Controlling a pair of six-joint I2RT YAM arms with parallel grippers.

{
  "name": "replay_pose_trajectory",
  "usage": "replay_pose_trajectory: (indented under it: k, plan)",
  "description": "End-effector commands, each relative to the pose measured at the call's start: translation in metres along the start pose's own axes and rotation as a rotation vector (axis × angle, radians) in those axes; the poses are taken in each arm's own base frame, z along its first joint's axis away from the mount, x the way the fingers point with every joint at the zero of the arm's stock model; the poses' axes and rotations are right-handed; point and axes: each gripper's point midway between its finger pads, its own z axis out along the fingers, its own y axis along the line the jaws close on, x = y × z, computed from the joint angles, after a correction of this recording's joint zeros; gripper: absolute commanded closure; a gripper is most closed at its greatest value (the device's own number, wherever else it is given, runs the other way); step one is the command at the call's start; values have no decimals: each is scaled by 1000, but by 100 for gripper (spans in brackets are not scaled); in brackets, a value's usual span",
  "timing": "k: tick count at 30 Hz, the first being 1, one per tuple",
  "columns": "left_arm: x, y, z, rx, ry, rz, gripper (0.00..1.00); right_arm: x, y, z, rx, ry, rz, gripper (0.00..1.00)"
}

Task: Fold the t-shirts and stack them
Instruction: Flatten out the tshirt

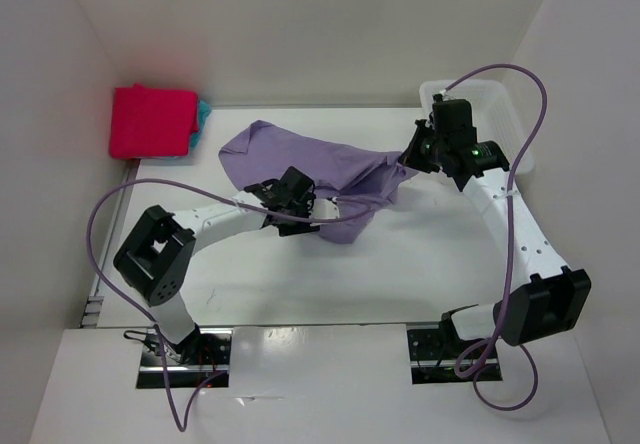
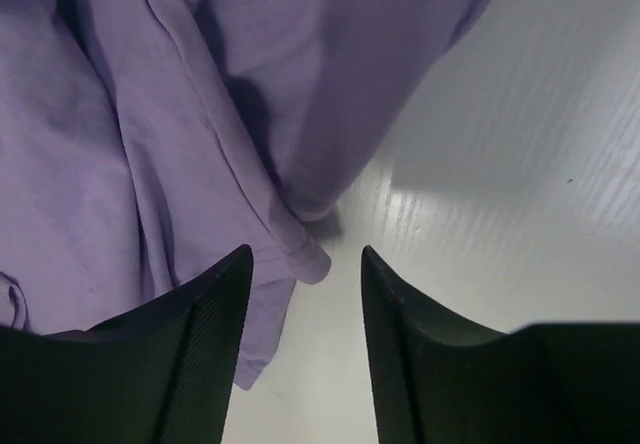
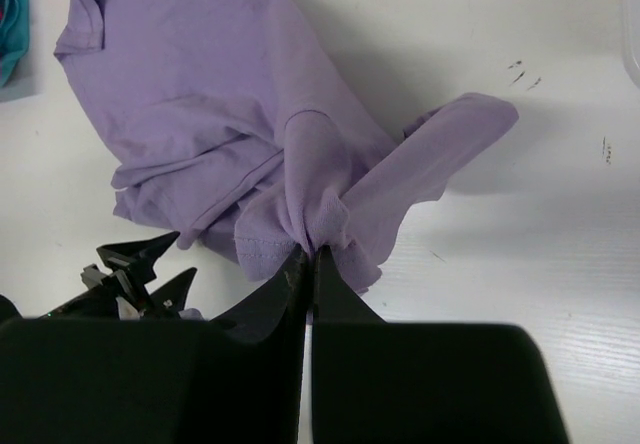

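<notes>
The pale lavender t-shirt (image 1: 300, 156) lies crumpled mid-table, one side drawn up to the right. My right gripper (image 1: 405, 162) is shut on a bunched fold of that shirt (image 3: 220, 94), pinched at the fingertips of the right gripper (image 3: 308, 252) and lifted off the table. My left gripper (image 1: 303, 220) is low at the shirt's near edge. In the left wrist view the left gripper (image 2: 305, 254) has its jaws apart, and a hem corner of the lavender cloth (image 2: 200, 114) lies between them, ungripped. A folded magenta-red t-shirt (image 1: 152, 121) sits far left on a turquoise one (image 1: 203, 114).
A white mesh basket (image 1: 500, 99) stands at the back right, just behind the right arm. White walls close in the table on the left, back and right. Purple cables loop from both arms over the near part of the table.
</notes>
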Motion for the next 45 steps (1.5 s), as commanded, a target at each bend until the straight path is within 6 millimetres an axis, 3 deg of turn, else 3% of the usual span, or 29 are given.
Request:
replay_pose_trajectory:
  k: [1, 2, 5, 6, 12, 19, 24, 27, 31, 33, 34, 35, 36, 41, 45]
  plan:
    - [6, 5, 7, -23, 15, -14, 43, -18, 9, -13, -45, -80, 7, 100]
    - [10, -7, 8, 26, 17, -5, 41, -18, 9, -13, -45, -80, 7, 100]
    - [15, -15, 12, 57, 30, -6, 36, -21, 11, -15, -49, -88, 6, 100]
    - [25, -20, 14, 61, 60, -6, 35, -19, 10, -15, -45, -80, 7, 100]
    - [39, 3, 20, -16, 110, -22, 35, -17, 8, -12, -40, -72, -2, 100]
    - [51, 12, 28, -24, 141, -49, 45, -17, 8, -12, -40, -72, -2, 100]
    - [39, 5, 25, 37, 97, -83, 70, -14, 7, -10, -36, -64, -2, 100]
    - [30, 2, 23, 81, 60, -113, 77, -14, 7, -10, -36, -64, -2, 100]
    - [14, 5, 16, 95, 9, -133, 100, -13, 8, -10, -44, -60, -2, 100]
    - [10, 7, 11, 99, -3, -132, 93, -13, 8, -10, -44, -60, -2, 100]
    - [11, -1, 10, 133, 1, -136, 77, -13, 8, -10, -44, -60, -11, 100]
    - [12, -5, 9, 154, 3, -122, 43, -10, 6, -9, -40, -52, -11, 100]
    - [10, -5, 8, 161, -3, -123, 35, -10, 6, -9, -40, -52, -11, 100]
    - [20, 0, 12, 117, 29, -109, 28, -7, 4, -7, -35, -44, -10, 100]
    - [27, 8, 21, 96, 58, -104, 40, -9, 5, -10, -40, -52, -11, 100]
